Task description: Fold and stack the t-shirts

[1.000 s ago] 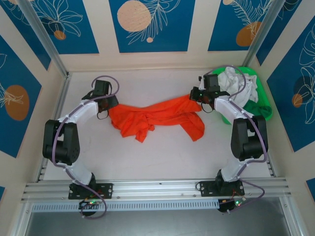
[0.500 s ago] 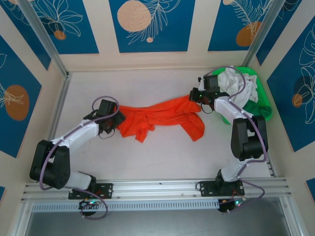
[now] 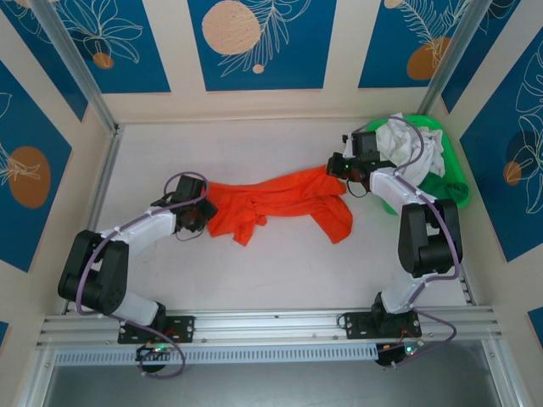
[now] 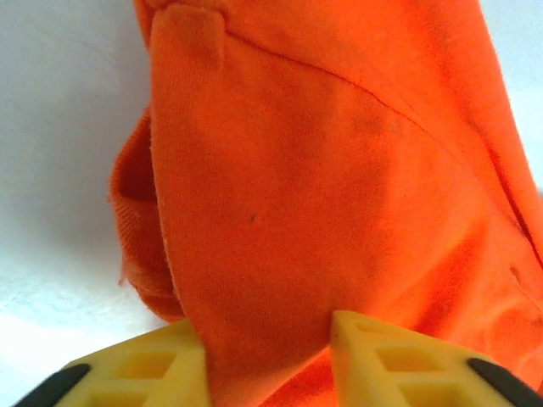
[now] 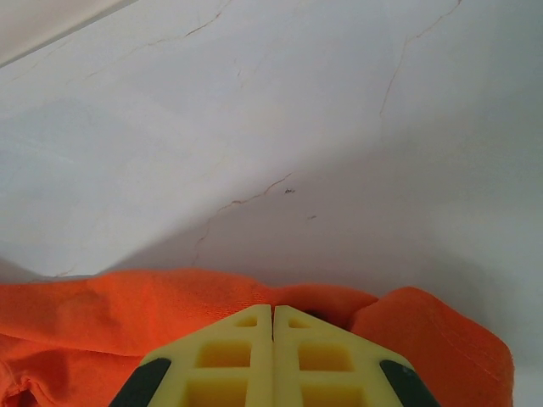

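White table (image 3: 280,271): orange-red t-shirt (image 3: 280,199) crumpled mid-table; green tray (image 3: 454,182) far right.

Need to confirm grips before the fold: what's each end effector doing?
Left end effector: closing on orange t-shirt.
Right end effector: shut; appears to hold orange t-shirt.

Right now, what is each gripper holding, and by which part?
Only the right gripper appears to hold the orange-red t-shirt. The left gripper is closing on a bunched fold at its left end; the right gripper, shut, appears to pinch its right edge.
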You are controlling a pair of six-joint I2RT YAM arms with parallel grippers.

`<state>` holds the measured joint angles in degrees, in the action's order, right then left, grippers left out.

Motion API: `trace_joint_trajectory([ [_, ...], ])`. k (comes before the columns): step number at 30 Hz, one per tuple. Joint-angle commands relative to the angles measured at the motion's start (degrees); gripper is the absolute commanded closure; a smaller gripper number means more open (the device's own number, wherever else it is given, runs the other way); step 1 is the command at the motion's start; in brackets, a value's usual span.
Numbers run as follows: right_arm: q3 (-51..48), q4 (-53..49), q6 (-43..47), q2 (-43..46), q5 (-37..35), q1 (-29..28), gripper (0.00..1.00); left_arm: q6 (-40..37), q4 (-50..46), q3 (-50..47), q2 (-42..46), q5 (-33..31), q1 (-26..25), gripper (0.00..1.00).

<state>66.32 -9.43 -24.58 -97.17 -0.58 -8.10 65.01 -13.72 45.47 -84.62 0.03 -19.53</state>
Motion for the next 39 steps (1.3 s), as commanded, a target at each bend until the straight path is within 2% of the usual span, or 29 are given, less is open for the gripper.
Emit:
trace_joint_trajectory([
  [1, -0.8, 0.6, -0.7, 1.7, 1.5, 0.5, 1.00, -0.2, 0.8, 1.5, -0.6, 0.5, -0.1, 0.81],
  [2, -1.0, 0.5, -0.8, 2.0, 1.5, 0.5, 0.96, -0.6, 0.4, 1.6, -0.5, 0.3, 0.0, 0.88],
  [3, -1.4, 0.5, -1.1, 2.5, 1.4, 0.6, 0.83, -0.9, 0.0, 1.7, -0.3, 0.1, 0.0, 0.92],
  [5, -3.0, 0.6, -2.3, 4.3, 0.6, 1.2, 0.47, -1.6, -0.7, 1.8, 0.1, -0.3, 0.0, 1.00],
  [7, -5.4, 0.8, -4.1, 6.3, -0.3, 2.0, 0.33, -2.5, -1.5, 1.9, 0.4, -0.6, 0.0, 1.00],
  [9, -8.1, 0.7, -7.1, 8.2, -0.7, 3.2, 0.31, -3.3, -2.5, 2.2, 0.7, -1.1, 0.1, 1.00],
  [13, -14.4, 1.8, -15.1, 10.3, 3.3, 6.9, 0.32, -4.3, -2.3, 2.2, 0.9, -0.9, 0.9, 1.00],
  [19, -18.7, 8.5, -23.5, 8.7, 9.6, 10.1, 0.33, -5.8, -2.5, 3.6, 0.8, -0.6, 2.4, 1.00],
  [27, -12.7, 10.6, -30.5, 0.9, 8.2, 10.3, 0.32, -7.6, -3.3, 3.2, 2.9, 0.1, 5.4, 1.00],
  [32, -8.0, 10.0, -36.5, -4.7, 7.4, 10.2, 0.36, -8.0, -3.5, 2.2, 4.4, 0.0, 6.7, 1.00],
  [39, -0.9, 5.5, -39.7, -10.4, 4.7, 9.2, 0.37, -8.3, -3.4, 0.9, 5.5, 0.7, 8.5, 1.00],
])
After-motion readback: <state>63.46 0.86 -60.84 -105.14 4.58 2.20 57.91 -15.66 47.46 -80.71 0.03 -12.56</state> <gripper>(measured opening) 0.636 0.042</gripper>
